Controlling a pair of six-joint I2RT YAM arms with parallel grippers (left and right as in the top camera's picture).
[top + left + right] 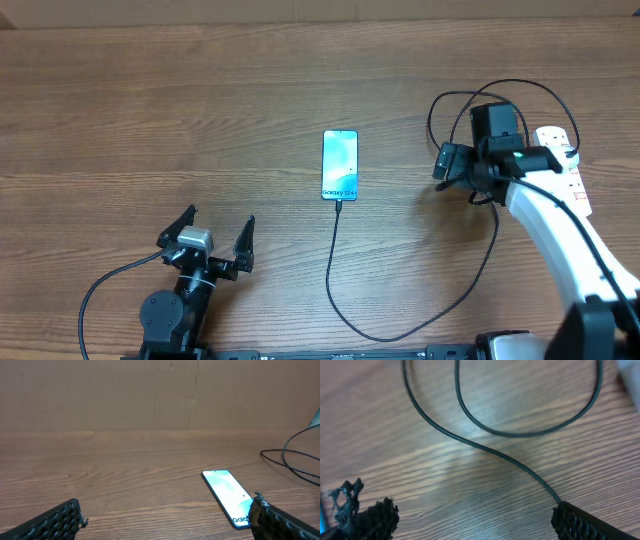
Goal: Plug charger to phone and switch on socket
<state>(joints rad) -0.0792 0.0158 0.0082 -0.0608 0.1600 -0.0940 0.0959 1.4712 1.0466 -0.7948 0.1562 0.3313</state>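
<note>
Plainly charger (332, 270) touching phone (340, 165), socket (562, 140) far right

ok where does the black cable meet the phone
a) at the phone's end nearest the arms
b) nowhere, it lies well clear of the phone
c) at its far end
a: in the overhead view the cable runs straight up to the phone and meets its near end, just below the Galaxy text.

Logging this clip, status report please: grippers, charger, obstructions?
Left gripper open, empty. Right gripper open, over charger loops beside socket. Charger tip at phone's bottom edge, looks plugged. Right arm partly hides socket.
</note>
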